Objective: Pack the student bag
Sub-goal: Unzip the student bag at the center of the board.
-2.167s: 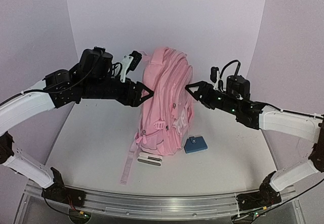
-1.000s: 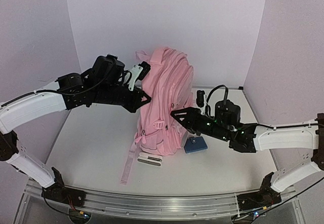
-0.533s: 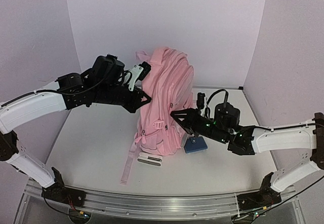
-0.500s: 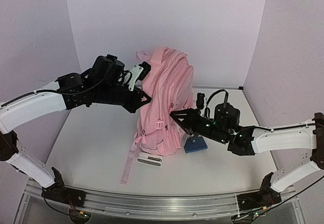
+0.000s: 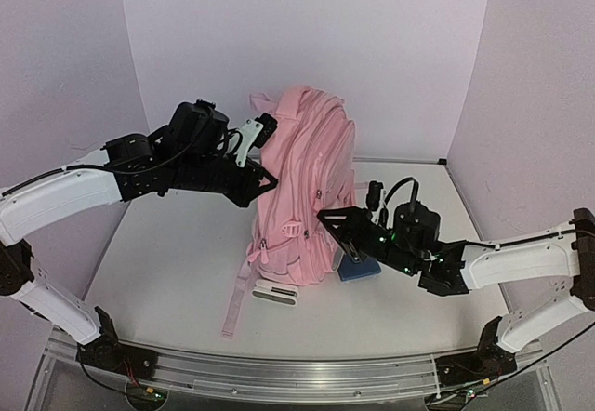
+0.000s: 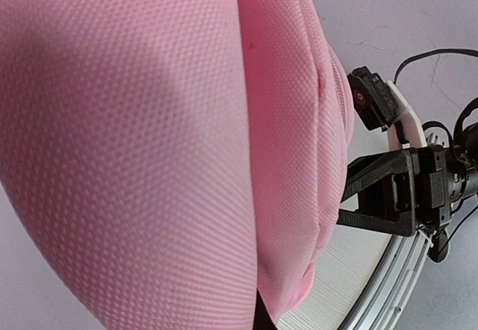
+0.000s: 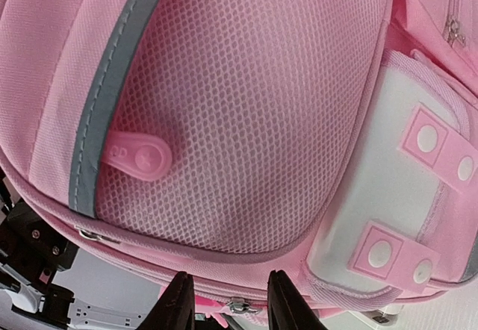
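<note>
The student bag (image 5: 302, 178), a large pink backpack, stands upright mid-table. My left gripper (image 5: 271, 180) is shut, its tip pressed into the bag's upper left side. Pink fabric (image 6: 164, 143) fills the left wrist view and hides the fingers, so I cannot tell whether any cloth is pinched. My right gripper (image 5: 333, 226) is low against the bag's right side, open. In the right wrist view its two black fingertips (image 7: 180, 302) straddle a metal zip pull (image 7: 240, 308) below the mesh side pocket (image 7: 246, 121), without closing on it (image 7: 233, 304).
A blue case (image 5: 363, 269) lies by the bag's front right corner, partly under my right arm. In front of the bag lies a flat white item (image 5: 276, 293), with a loose pink strap (image 5: 236, 305) trailing beside it. The white buckled pocket (image 7: 381, 195) adjoins the mesh. A metal rail (image 5: 297, 376) runs along the near edge.
My right arm came down from beside the bag's upper right to its lower right side and edged in closer. The left arm shifted slightly forward earlier and has since held still.
</note>
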`<action>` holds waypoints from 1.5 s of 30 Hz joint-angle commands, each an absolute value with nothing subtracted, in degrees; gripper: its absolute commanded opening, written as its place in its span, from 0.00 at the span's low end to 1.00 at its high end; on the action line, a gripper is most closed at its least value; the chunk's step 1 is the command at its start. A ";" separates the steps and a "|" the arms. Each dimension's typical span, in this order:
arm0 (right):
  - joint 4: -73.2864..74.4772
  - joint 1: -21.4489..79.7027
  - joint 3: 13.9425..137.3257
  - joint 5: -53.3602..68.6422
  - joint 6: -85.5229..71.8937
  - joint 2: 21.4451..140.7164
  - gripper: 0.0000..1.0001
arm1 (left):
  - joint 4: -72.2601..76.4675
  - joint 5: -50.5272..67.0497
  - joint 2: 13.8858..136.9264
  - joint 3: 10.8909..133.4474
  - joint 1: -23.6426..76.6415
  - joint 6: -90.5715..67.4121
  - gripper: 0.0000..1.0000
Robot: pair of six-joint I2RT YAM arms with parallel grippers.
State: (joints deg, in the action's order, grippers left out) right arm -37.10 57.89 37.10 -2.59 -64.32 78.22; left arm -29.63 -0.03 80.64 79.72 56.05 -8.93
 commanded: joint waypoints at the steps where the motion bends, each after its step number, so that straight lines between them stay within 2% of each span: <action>1: -43.16 58.05 38.88 -2.79 -64.21 78.88 0.34 | -28.46 1.58 78.40 80.69 56.27 -8.18 0.00; 27: -46.87 59.35 41.71 -0.54 -68.53 83.48 0.37 | -29.13 1.81 80.41 82.00 56.25 -6.61 0.00; 34: -47.92 60.62 40.99 -2.82 -70.78 84.46 0.31 | -29.44 1.79 80.95 82.47 56.27 -6.29 0.00; 45: -47.73 60.80 40.32 -12.78 -67.71 82.53 0.37 | -29.85 1.94 80.77 82.68 56.26 -6.24 0.00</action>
